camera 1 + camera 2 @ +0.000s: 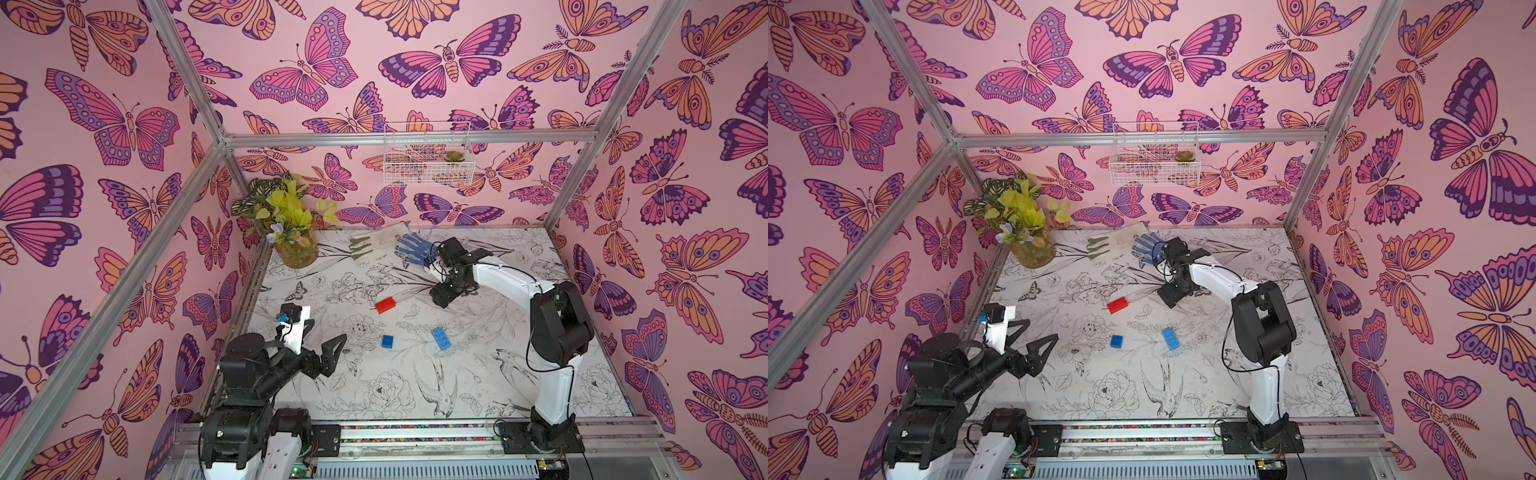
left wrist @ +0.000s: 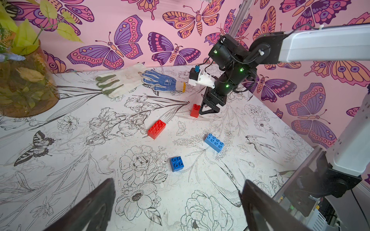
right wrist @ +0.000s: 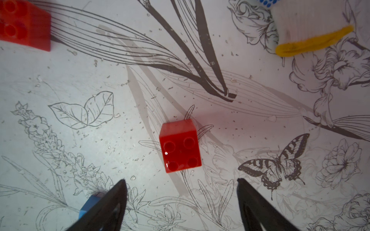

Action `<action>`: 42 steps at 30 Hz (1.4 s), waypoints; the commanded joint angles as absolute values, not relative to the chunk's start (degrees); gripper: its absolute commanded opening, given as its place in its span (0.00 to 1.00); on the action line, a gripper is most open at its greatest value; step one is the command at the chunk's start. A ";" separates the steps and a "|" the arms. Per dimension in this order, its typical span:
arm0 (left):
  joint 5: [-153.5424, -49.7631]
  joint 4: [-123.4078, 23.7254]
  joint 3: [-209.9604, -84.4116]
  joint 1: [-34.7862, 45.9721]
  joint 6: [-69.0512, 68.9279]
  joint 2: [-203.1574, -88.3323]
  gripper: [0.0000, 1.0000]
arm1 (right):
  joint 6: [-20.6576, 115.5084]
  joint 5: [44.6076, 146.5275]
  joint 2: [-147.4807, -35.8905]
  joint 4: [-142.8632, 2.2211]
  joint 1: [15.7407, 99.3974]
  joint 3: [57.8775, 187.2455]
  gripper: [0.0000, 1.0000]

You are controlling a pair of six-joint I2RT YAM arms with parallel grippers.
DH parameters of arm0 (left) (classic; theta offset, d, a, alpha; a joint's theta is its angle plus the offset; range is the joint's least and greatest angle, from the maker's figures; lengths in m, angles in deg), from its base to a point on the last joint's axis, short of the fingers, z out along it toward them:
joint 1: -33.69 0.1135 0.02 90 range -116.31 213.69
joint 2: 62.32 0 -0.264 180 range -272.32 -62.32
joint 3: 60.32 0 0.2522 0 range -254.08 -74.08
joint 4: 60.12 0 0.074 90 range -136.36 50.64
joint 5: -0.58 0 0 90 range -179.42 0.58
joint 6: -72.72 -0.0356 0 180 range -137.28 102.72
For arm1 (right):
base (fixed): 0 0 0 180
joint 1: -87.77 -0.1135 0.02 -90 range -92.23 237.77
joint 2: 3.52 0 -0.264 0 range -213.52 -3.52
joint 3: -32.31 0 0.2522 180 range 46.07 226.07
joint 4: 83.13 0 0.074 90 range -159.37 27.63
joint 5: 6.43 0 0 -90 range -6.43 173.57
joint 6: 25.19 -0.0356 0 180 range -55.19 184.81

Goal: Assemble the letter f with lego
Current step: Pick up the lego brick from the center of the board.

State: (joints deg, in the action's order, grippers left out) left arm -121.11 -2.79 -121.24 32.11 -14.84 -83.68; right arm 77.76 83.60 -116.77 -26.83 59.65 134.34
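Note:
Four lego bricks lie apart on the flower-print table (image 1: pixel 478 399). The long red brick (image 1: pixel 385 304) (image 1: pixel 1119 305) (image 2: pixel 156 129) (image 3: pixel 24 24) is mid-table. The short blue brick (image 1: pixel 387 341) (image 1: pixel 1116 340) (image 2: pixel 177 164) and long blue brick (image 1: pixel 441 338) (image 1: pixel 1170 337) (image 2: pixel 214 142) lie nearer the front. The short red brick (image 2: pixel 195 110) (image 3: pixel 180 148) sits studs up just ahead of my right gripper (image 1: pixel 442 297) (image 1: pixel 1171 297) (image 3: pixel 181 180), which hangs open over it with nothing between its fingers. My left gripper (image 1: pixel 326 340) (image 1: pixel 1038 334) (image 2: pixel 178 184) hovers open and empty at the front left. No joined letter f shows.
A white glove (image 1: pixel 374 245) and a blue dotted glove (image 1: pixel 411 249) (image 2: pixel 160 81) lie at the back, close behind the right wrist. A vase of plants (image 1: pixel 295 249) (image 2: pixel 24 84) fills the back left corner. A wire basket (image 1: pixel 428 160) hangs on the back wall.

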 commanded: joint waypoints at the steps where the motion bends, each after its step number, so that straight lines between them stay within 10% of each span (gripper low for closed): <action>1: -120.43 -2.72 -120.24 31.64 -14.50 -83.76 0.99 | 79.29 83.54 -118.50 -24.12 59.90 137.50 0.83; 25: -119.23 -2.77 -119.45 30.40 -14.23 -83.19 0.99 | 80.88 88.64 -123.96 -25.74 61.55 139.56 0.69; 42: -119.13 -2.93 -119.35 30.17 -14.22 -83.67 0.99 | 82.21 90.74 -124.88 -24.94 61.49 140.55 0.41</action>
State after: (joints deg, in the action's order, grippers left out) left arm -119.58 -2.81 -120.21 30.60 -14.45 -83.59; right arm 81.39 89.48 -124.07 -26.24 61.44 138.67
